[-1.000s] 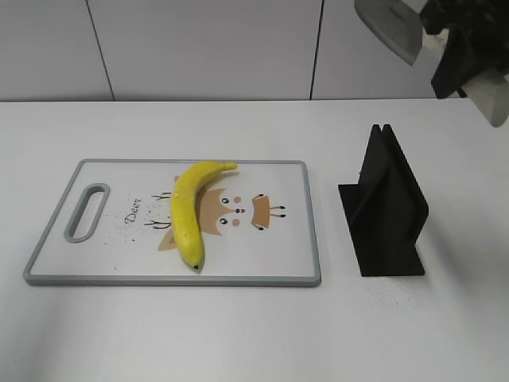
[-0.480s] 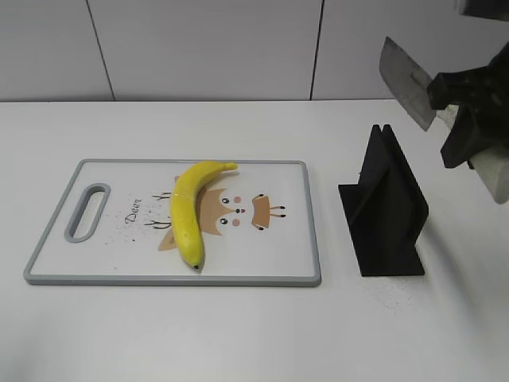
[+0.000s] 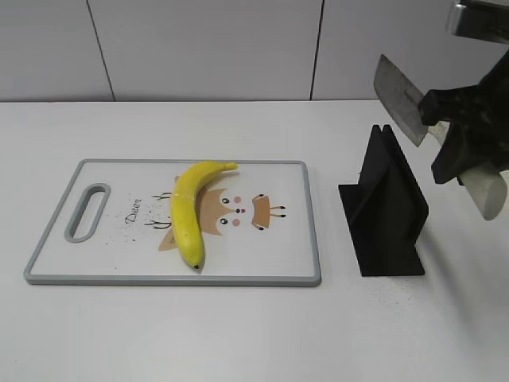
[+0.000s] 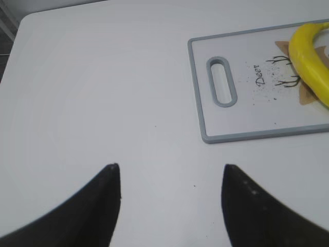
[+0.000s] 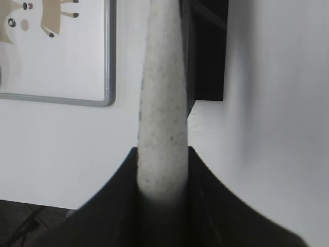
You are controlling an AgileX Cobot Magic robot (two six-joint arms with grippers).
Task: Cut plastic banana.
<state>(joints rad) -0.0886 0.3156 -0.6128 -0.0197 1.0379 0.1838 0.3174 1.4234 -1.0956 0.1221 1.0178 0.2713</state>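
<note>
Exterior: your right end effector (image 3: 460,131) grips a grey-bladed cleaver (image 3: 400,101) above the black stand (image 3: 386,207), so lower it into the stand; left wrist: left end effector (image 4: 169,198) open, empty; right wrist: speckled handle (image 5: 162,113) clamped.

The black right gripper (image 3: 468,135) hangs raised at the right, its fingers clamped on a pale speckled handle. The black left gripper (image 4: 169,198) is raised, fingers spread apart and empty.
</note>
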